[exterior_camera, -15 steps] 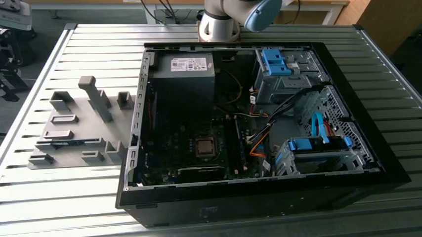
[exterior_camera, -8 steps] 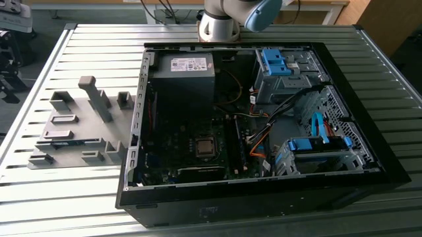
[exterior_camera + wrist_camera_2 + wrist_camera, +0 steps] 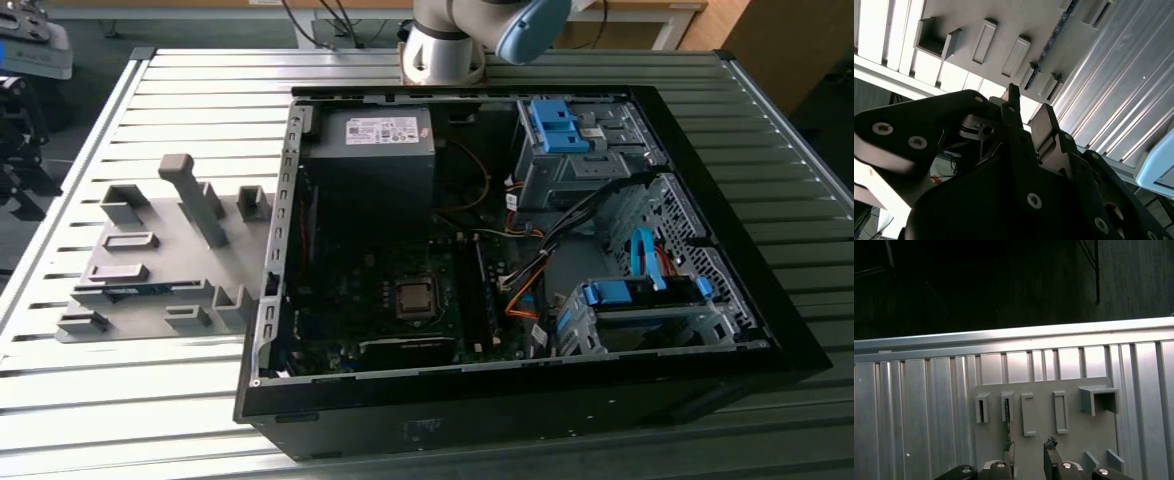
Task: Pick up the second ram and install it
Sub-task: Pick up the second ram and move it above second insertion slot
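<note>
The second ram [image 3: 140,290] is a thin blue stick lying in the grey holder plate [image 3: 160,240] at the exterior view's left, beside the open computer case. In the second wrist view it shows edge-on as a dark strip [image 3: 1050,47] between two holder blocks. My gripper [image 3: 1028,110] hangs some way above that plate, open, with nothing between its fingers. In the first wrist view the gripper [image 3: 1029,450] has the holder plate [image 3: 1074,440] showing through the gap between its fingertips.
The open computer case [image 3: 521,400] takes up the middle of the slatted metal table [image 3: 200,80], with the motherboard's memory slots [image 3: 477,285] next to the processor socket [image 3: 415,298]. Drive cages with blue clips [image 3: 561,125] and cables crowd the exterior view's right. The arm's base [image 3: 447,45] stands behind the case.
</note>
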Available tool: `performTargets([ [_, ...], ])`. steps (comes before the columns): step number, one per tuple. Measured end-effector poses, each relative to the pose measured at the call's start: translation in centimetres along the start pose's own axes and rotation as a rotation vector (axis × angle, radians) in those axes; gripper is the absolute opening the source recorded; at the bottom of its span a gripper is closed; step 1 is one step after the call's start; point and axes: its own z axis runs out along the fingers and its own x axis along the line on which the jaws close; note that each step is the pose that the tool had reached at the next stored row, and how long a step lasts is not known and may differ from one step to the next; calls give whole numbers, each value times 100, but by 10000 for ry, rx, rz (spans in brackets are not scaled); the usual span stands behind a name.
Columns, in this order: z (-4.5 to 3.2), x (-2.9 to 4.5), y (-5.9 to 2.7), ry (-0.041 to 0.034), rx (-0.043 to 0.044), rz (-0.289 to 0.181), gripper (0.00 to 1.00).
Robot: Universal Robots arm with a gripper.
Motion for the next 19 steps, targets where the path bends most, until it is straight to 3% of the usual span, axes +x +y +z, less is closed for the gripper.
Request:
performTargets([
  [7, 94, 60, -17, 0, 0, -112, 37],
  [19, 111, 72, -20, 0, 4, -153, 37],
])
